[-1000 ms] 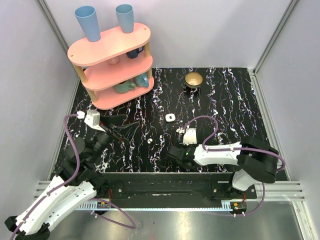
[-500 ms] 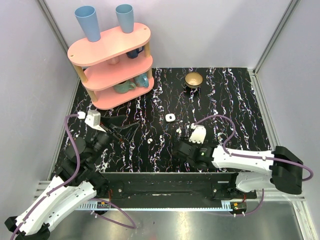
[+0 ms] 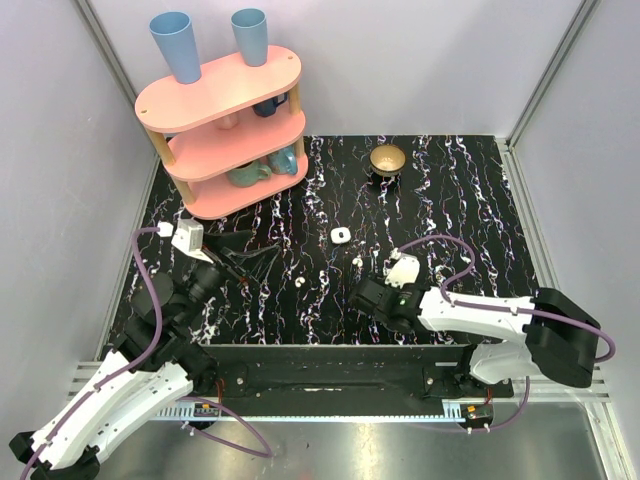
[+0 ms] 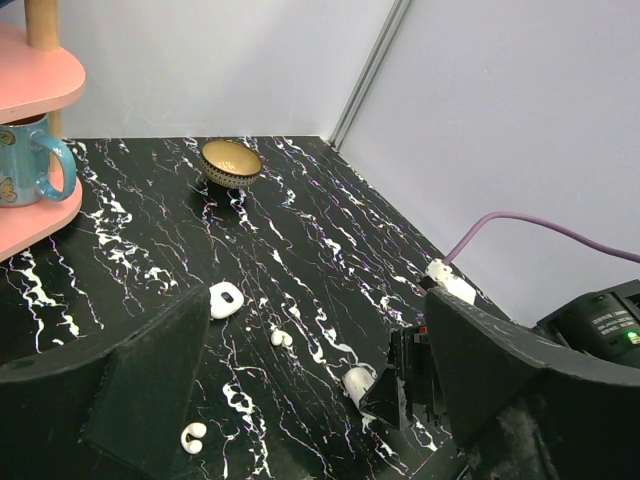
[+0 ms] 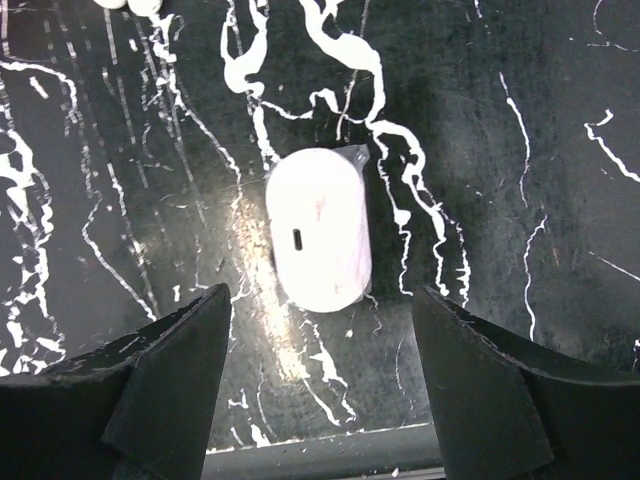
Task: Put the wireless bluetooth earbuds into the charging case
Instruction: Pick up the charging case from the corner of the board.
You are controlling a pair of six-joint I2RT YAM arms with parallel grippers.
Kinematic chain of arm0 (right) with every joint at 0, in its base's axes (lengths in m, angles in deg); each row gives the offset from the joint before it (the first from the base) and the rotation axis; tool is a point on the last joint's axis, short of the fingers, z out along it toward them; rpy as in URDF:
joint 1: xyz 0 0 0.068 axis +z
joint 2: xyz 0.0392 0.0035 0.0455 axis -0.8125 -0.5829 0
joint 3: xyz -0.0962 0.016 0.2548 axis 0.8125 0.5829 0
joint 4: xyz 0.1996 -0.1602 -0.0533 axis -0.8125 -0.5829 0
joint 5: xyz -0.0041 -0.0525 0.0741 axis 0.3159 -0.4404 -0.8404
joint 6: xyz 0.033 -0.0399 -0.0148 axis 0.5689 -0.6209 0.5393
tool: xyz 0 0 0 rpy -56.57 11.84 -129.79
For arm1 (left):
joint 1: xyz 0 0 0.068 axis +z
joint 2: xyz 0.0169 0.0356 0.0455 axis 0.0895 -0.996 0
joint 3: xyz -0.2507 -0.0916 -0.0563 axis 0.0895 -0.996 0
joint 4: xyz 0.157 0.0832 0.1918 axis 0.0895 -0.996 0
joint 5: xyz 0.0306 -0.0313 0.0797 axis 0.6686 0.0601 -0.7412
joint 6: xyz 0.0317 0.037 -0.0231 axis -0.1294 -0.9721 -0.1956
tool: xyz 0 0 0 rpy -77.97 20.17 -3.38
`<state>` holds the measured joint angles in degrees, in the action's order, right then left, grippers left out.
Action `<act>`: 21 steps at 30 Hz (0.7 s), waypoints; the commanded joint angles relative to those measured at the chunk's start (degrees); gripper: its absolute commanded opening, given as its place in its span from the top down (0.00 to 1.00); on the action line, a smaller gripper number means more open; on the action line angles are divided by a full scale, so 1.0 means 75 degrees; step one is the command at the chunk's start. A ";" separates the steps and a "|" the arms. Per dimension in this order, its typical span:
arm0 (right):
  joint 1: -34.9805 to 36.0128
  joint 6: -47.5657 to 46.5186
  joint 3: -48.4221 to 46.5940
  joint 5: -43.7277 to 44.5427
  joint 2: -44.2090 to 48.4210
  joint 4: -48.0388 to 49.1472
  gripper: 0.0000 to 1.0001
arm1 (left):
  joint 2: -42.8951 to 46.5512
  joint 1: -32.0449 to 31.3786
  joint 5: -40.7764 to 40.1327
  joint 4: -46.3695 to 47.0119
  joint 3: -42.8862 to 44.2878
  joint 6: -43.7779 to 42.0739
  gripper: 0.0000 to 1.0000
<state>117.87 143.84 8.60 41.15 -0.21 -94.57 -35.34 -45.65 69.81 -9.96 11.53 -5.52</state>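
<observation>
The charging case [image 5: 320, 240], a white oval with a small dark slot, lies flat on the black marbled table [image 3: 470, 200]. My right gripper [image 5: 318, 290] hovers open just above it, one finger on either side, neither touching. In the left wrist view the charging case [image 4: 357, 383] sits beside the right gripper [image 4: 405, 375]. In the top view the right gripper [image 3: 362, 297] hides it. Two earbuds lie loose: one earbud [image 3: 357, 260] [image 4: 282, 338] mid-table, the other earbud [image 3: 301, 283] [image 4: 192, 435] further left. My left gripper [image 3: 250, 250] [image 4: 318, 295] is open and empty, left of them.
A small white rounded piece with a dark spot [image 3: 341, 235] [image 4: 225, 300] lies behind the earbuds. A gold bowl [image 3: 387, 158] [image 4: 230, 163] stands at the back. A pink three-tier shelf [image 3: 225, 130] holding cups fills the back left corner. Walls enclose the table.
My right gripper has opened, and its arm has swung and shifted slightly to the right. The left arm has stayed still.
</observation>
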 commanded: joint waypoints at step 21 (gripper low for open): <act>-0.0888 -0.2263 0.0108 -0.1028 -0.0495 0.1374 0.35 | -0.0094 -0.0013 -0.0001 0.0084 0.0132 0.0088 0.07</act>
<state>111.45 128.65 10.11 33.90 -4.54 -84.95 -36.30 -45.65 69.81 -10.81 11.53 -4.91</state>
